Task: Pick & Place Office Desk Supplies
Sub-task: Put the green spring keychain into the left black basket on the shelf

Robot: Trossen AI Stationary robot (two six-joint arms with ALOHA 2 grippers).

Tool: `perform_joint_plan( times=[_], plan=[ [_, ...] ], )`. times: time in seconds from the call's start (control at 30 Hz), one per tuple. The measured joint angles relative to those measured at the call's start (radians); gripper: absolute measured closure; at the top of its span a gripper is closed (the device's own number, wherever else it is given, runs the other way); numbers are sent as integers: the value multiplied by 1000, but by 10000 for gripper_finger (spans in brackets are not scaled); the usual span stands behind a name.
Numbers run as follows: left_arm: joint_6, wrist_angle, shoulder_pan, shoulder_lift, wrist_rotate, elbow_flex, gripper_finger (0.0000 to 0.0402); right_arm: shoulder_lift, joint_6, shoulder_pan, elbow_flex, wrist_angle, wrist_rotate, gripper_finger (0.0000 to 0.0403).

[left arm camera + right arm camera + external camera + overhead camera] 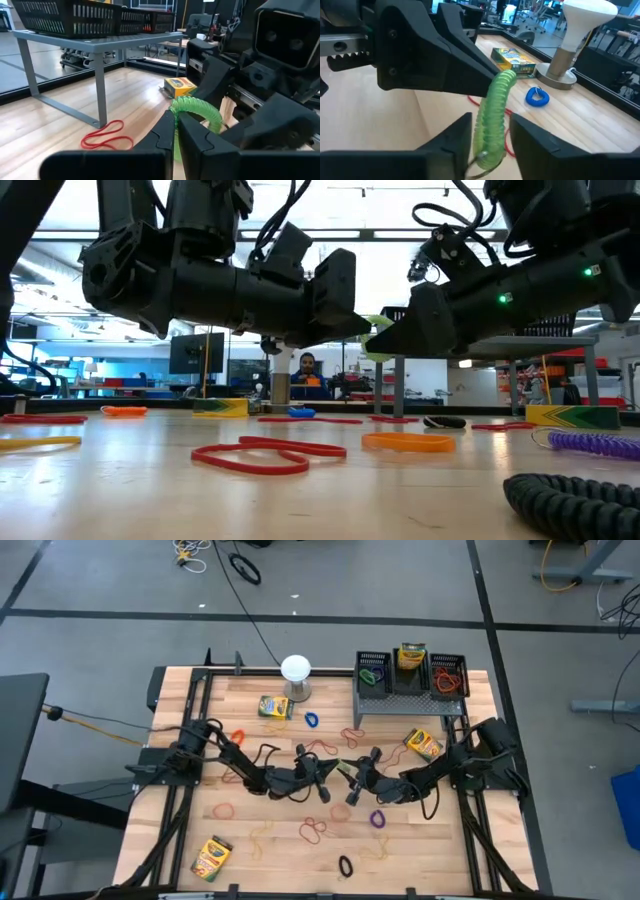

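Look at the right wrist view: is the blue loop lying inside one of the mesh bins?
No. The blue loop lies on the bare wooden table, beside the base of the white globe.

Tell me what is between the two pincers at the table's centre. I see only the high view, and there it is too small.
Observer: A green coil, like a spring; the right wrist view shows it plainly.
Operator: Which pincer has it?
Observer: The left pincer is shut on one end, as the left wrist view shows. The rest of the coil reaches the right pincer.
Operator: Does it touch the table?
Observer: No. In the low view it hangs well above the table.
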Motion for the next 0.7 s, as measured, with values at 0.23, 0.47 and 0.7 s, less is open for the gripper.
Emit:
perform_joint_plan(
  times=[0.23,0.47,0.7],
  plan=[
    [33,0,-3,0,-3,-1,366,0,-33,8,0,5,2,348],
    [146,-21,-55,-61,-46,-26,288,-7,-101,44,-1,2,65,384],
    [133,10,-70,-195,-16,-232,221,-128,-180,55,-1,-57,85,376]
  ],
)
